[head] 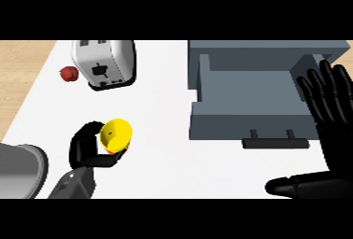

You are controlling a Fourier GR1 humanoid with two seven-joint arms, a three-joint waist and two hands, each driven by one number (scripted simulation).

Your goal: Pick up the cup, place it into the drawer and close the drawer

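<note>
Cup (115, 134), yellow, sits at lower left, gripped in the left hand's (87, 150) curled fingers. Drawer (241, 123), upper right, stands open and holds nothing; placing and closing remain. Right hand (336, 126) rests open at the right edge.

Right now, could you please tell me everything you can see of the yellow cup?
The yellow cup looks smooth and plastic-like, bright yellow with an orange tinge at its lower edge. It sits tilted in the left hand, whose black fingers and thumb curl round it and hide part of it. It is over the white counter, left of the open grey drawer, and not yet inside it. Whether it touches the counter cannot be told.
</note>
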